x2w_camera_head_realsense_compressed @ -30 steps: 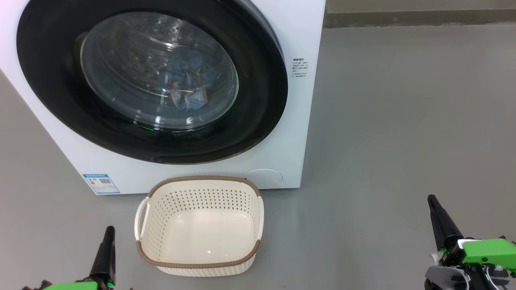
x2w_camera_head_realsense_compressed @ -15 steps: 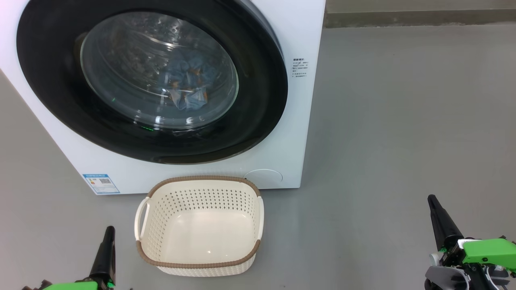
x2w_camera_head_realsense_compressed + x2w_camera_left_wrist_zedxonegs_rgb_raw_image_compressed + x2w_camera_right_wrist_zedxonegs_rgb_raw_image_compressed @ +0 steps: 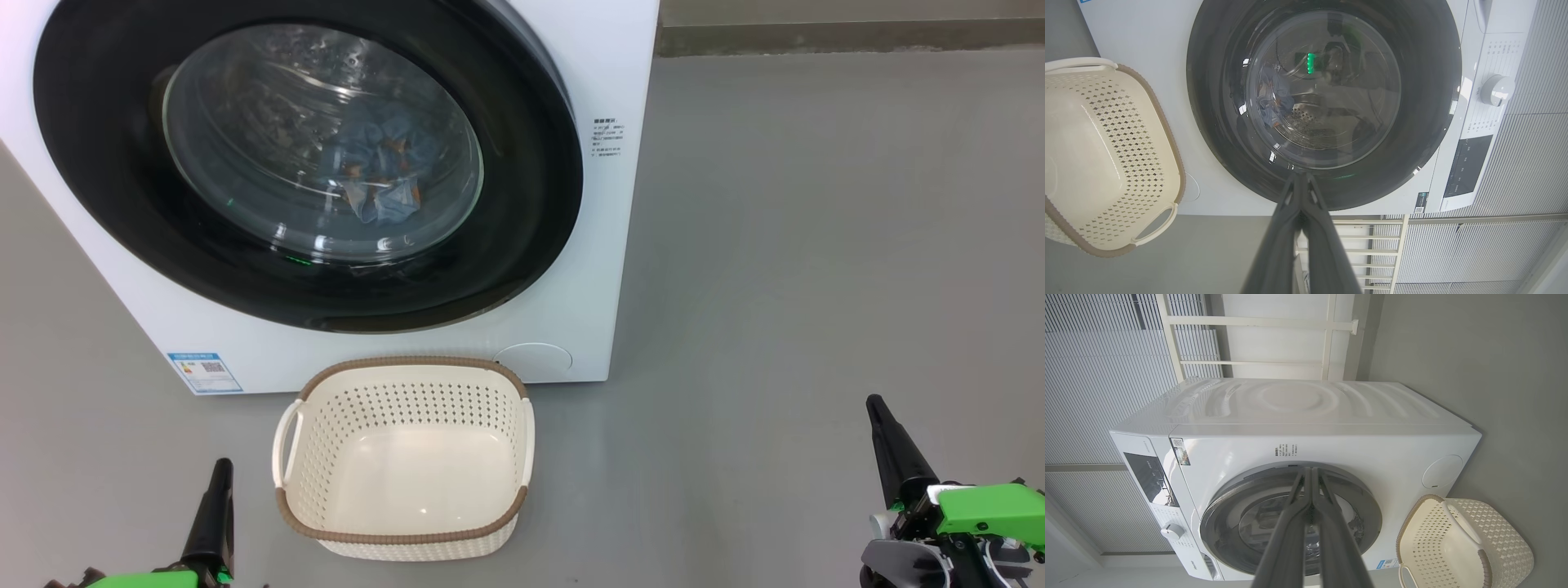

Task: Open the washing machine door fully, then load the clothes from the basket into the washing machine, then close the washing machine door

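Gracing wrist views: washing machine [image 3: 1306, 408] dial [image 3: 1171, 531]

The washing machine door [image 3: 522, 204] is closed on the washing machine [image 3: 608, 269], with light-blue clothes [image 3: 380, 175] behind its glass. The basket [image 3: 408, 360] stands on the grey floor [image 3: 775, 286] just before it, between the left gripper [image 3: 221, 469] and the right gripper [image 3: 876, 406], both pinched closed.

The head camera looks steeply down on the washer [image 3: 608, 269] front and the basket [image 3: 404, 362] on the floor [image 3: 816, 245]. Both wrist cameras, rolled sideways, face the door [image 3: 1216, 122], the left one close, the right one farther back. All three share door and basket.
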Robot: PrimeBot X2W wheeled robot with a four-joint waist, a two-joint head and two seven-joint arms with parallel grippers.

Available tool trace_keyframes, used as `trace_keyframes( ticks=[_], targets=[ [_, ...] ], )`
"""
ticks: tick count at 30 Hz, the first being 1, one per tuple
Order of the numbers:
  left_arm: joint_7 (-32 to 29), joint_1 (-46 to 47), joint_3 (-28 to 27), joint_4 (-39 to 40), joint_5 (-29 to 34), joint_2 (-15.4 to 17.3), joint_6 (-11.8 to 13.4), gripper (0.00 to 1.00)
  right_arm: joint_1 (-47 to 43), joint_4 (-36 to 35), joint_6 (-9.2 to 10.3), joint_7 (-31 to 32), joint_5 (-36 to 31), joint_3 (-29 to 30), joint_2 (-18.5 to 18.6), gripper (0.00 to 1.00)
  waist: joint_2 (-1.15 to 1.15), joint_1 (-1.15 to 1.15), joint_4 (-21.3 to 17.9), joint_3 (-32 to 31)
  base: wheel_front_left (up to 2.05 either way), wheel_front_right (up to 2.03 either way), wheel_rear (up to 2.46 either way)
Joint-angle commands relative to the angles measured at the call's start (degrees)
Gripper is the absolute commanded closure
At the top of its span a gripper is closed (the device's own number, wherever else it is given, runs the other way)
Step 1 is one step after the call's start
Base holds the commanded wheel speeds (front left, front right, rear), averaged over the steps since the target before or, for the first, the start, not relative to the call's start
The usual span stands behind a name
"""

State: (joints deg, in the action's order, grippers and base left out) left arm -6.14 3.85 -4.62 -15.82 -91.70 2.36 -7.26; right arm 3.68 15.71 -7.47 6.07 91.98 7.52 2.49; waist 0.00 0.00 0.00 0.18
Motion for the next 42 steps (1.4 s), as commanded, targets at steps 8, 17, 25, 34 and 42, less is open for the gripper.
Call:
trace_keyframes(
  ticks=[8,17,25,34,42],
  targets=[
    [-0.4,2.3,-1.9,1.8,-0.5,0.5,-0.2,1.0,2.5,-1.7,-0.02,0.4,0.2,-1.0,0.4,1.0,0.0,0.0,0.0,0.0,0.0,0.0,0.0],
    [-0.4,2.3,-1.9,1.8,-0.5,0.5,-0.2,1.0,2.5,-1.7,-0.02,0.4,0.2,-1.0,0.4,1.0,0.0,0.0,0.0,0.0,0.0,0.0,0.0],
    [-0.4,2.3,-1.9,1.8,-0.5,0.5,-0.2,1.0,2.5,-1.7,-0.02,0.4,0.2,-1.0,0.4,1.0,0.0,0.0,0.0,0.0,0.0,0.0,0.0],
    [-0.4,2.3,-1.9,1.8,-0.5,0.5,-0.2,1.0,2.5,-1.7,-0.02,0.4,0.2,-1.0,0.4,1.0,0.0,0.0,0.0,0.0,0.0,0.0,0.0],
    [-0.4,2.3,-1.9,1.8,-0.5,0.5,-0.2,1.0,2.5,-1.7,-0.02,0.4,0.2,-1.0,0.4,1.0,0.0,0.0,0.0,0.0,0.0,0.0,0.0]
  ],
)
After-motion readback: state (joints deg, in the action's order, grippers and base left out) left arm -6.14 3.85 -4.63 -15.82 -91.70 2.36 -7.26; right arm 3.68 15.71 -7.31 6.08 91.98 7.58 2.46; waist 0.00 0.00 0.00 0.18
